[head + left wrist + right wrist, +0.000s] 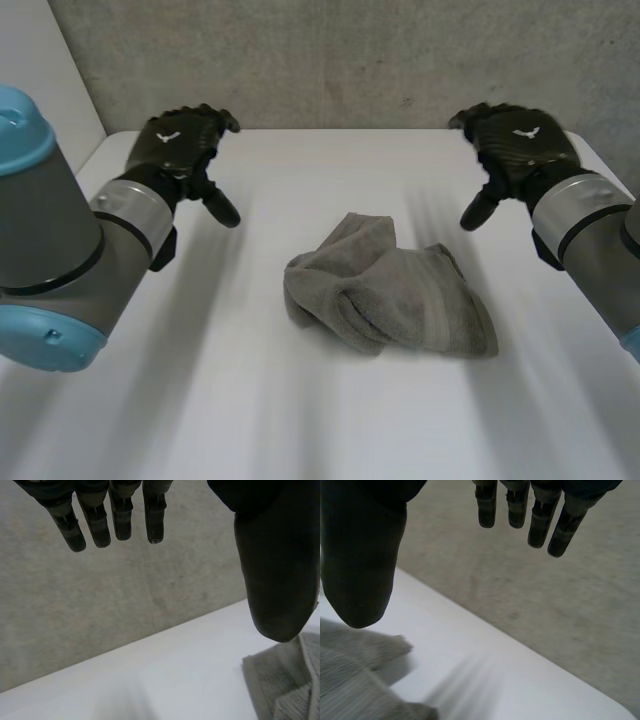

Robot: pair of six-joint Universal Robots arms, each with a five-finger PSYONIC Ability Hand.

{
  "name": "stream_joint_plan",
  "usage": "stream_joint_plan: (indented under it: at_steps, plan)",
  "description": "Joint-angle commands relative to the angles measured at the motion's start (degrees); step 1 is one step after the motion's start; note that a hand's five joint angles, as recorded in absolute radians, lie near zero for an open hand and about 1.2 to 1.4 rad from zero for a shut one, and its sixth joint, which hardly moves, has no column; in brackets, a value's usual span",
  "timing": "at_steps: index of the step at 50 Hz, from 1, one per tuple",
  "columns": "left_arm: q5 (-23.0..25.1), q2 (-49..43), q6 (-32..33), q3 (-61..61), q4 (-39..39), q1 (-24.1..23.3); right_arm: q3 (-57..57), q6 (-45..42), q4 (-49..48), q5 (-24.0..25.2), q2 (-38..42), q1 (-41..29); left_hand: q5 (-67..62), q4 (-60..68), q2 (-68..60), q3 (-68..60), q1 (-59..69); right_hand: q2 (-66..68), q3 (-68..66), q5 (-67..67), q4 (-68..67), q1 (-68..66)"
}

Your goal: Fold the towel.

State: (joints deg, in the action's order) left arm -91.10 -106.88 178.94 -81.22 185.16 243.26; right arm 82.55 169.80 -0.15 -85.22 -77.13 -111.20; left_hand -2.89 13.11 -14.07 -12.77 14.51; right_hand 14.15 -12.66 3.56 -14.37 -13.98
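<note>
We hover our left hand [178,143] and right hand [517,141], fingers relaxed and empty, well apart flanking the crumpled grey terry towel [392,289], seemingly poised to reach in.

towel [400,300]: plain mid grey all over, no print; a band of finer woven stripes in the same grey runs near one edge; darker grey inside the folds.
bench [300,420]: plain white, no pattern.
left hand [180,140]: black, with a faint woven sheen on its back and a small white winged mark there; the fingers in its wrist view are dull black.
right hand [515,140]: black likewise, with the same small white winged mark on its back.
left arm [50,250]: grey body, light-blue caps, a silver cuff at the wrist edged by black rings.
right arm [600,250]: grey, with a silver cuff and a black ring.
wall [350,60]: grey, mottled and speckled like concrete.
</note>
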Motion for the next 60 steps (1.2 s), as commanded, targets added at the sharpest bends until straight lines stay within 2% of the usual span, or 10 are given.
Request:
stream_joint_plan:
  at_steps: [1, 5, 12, 20, 24, 29, 31, 34, 41, 60]
  plan:
    - [11.3, -7.0, 1.6, 2.0, 1.4, 0.2, -2.7, -5.0, 6.6, 12.1, 4.5, 0.8, 1.7, -3.1, 2.8, 2.8, -3.3, -4.1, 2.7, -3.6, 4.4, 4.0]
    - [18.7, -13.6, 5.5, 5.3, 1.3, 0.2, -3.5, -5.4, 8.0, 14.6, 10.1, 0.9, 1.5, -3.1, 2.7, 2.8, -3.1, -4.1, 2.7, -3.6, 4.4, 4.0]
    - [22.0, -21.2, 12.5, 9.1, 0.5, 0.0, -4.8, -5.5, 6.1, 15.8, 18.3, 0.9, 0.7, -3.1, 1.8, 2.8, -2.3, -4.1, 2.7, -3.6, 4.4, 4.0]
    - [25.5, -25.2, 17.9, 8.8, -3.5, -1.1, -4.8, -5.5, 2.4, 19.1, 23.0, 0.3, -2.5, -3.1, -1.4, 2.8, 0.9, 22.5, 2.7, 23.1, 4.4, -22.7]
    - [29.8, -25.1, 18.3, 8.3, -5.9, -1.1, -4.9, -5.5, 2.2, 21.4, 22.2, 0.3, -11.6, -3.1, -10.4, 2.8, 10.0, 43.8, 2.7, 44.4, 4.4, -43.9]
    - [30.5, -24.5, 18.0, 8.2, -7.4, -1.0, -3.7, -5.6, 2.8, 24.0, 18.7, 1.5, -21.9, -3.1, -20.7, 2.8, 20.3, 65.8, 2.7, 66.4, 4.4, -66.0]
    - [30.6, -23.5, 17.9, 7.0, -8.2, -0.6, -1.8, -5.8, 3.7, 24.9, 15.1, 3.3, -31.8, -3.1, -30.6, 2.8, 30.2, 65.9, 2.7, 66.4, 4.4, -66.0]
    - [30.7, -21.9, 18.0, 5.8, -8.2, -0.4, 0.3, -6.9, 5.9, 25.2, 11.7, 4.1, -31.5, -3.1, -30.3, 2.8, 29.9, 65.9, 2.7, 66.4, 4.4, -66.0]
    - [30.8, -17.9, 18.0, 2.0, -7.7, -0.9, 5.3, -15.5, 12.6, 24.6, 4.9, 7.8, -19.0, -3.1, -17.8, 2.8, 17.4, 65.9, 2.7, 66.4, 4.4, -66.0]
    - [30.0, -17.9, 17.7, 1.5, -5.3, -4.3, 15.0, -39.5, 15.3, 21.3, 1.1, 17.7, -16.0, -3.1, -14.8, 2.8, 14.4, 65.9, 2.7, 66.4, 4.4, -66.0]
